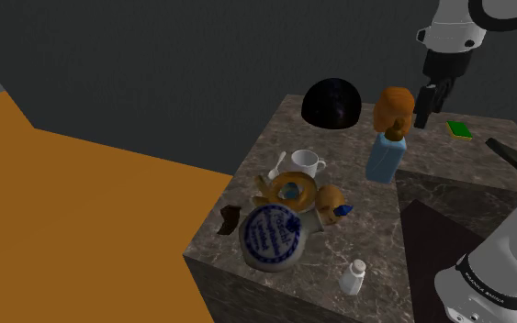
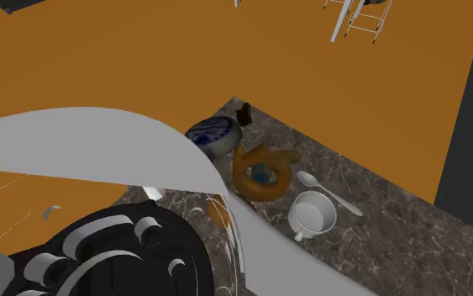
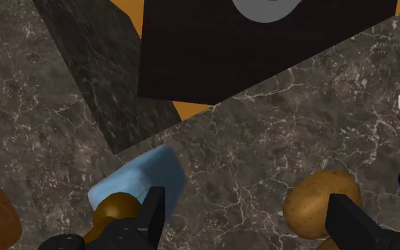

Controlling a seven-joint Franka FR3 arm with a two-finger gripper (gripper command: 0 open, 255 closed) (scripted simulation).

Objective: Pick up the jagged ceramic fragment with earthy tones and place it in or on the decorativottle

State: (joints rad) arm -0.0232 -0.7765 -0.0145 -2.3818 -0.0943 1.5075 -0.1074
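K: At the lower middle of the shoulder view, nearest the lens: white shaker (image 1: 354,275), then a blue-and-white jar (image 1: 273,234). Where is the shard?

M: Shard (image 1: 230,218) lies just left of the jar, at the table (image 1: 371,237) edge, centre-left of frame. Touching the jar or apart: cannot tell.

K: Handling?

M: Judgement only. Dark brown, small, so light. Stiff and brittle. The broken edges are uneven, so it may twist in a pinch. Take it across the thin wall near mid-length, not on a point. Keep the squeeze gentle.

K: Long axis, heading?

M: It reads taller than wide in frame and slightly curved, with its long axis roughly along the table edge. Which end is the sharp one is too small to tell.

K: Further back?

M: Orange ring (image 1: 288,190), then the cup (image 1: 307,165). Past those, right of centre in the upper half, is the blue bottle (image 1: 389,151) with a brown stopper (image 1: 394,108). I take the blue-and-white jar as the drop target. The top looks narrow, so the shard would likely rest on it rather than go in.

K: Tool?

M: Gripper (image 1: 428,115) hangs just right of the stopper, well apart from the shard. In the wrist view the fingers (image 3: 152,213) stand apart with nothing between them, and the bottle is beside one of them. Black dome (image 1: 332,103) is farthest back, upper middle.
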